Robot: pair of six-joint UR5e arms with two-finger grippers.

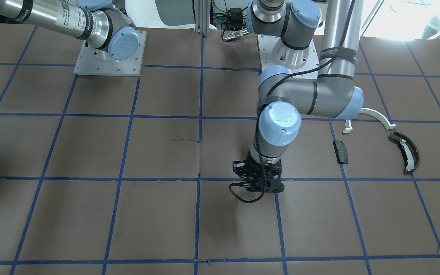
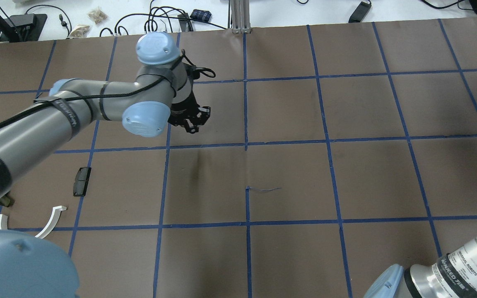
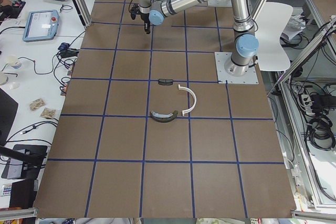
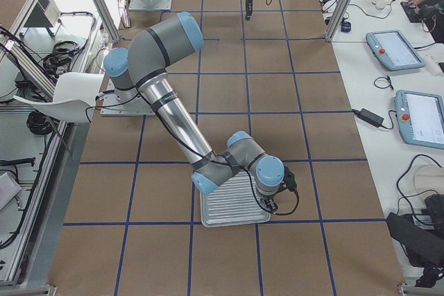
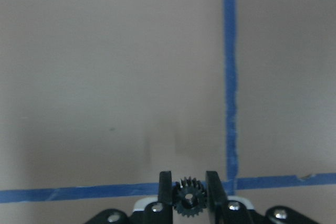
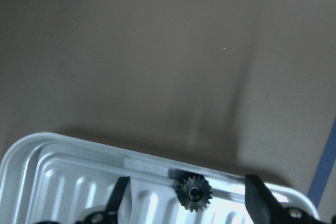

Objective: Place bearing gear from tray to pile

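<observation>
My left gripper point(image 5: 189, 181) is shut on a small black bearing gear point(image 5: 189, 203) and holds it just above the brown table near a blue tape crossing. In the front view it point(image 1: 258, 184) is well to the left of the pile: a black block point(image 1: 341, 151), a white half-ring point(image 1: 376, 115) and a dark olive curved piece point(image 1: 407, 152). My right gripper point(image 6: 187, 179) is open over the far rim of the ribbed metal tray point(image 6: 52, 148). A second black gear point(image 6: 193, 192) lies in the tray between its fingers, untouched.
The table is brown paper with a blue tape grid. The tray point(image 4: 232, 206) lies near the table's right end, under the right wrist. Both arm bases stand on metal plates point(image 1: 109, 61) at the robot's edge. Cables and tablets lie beyond the far edge.
</observation>
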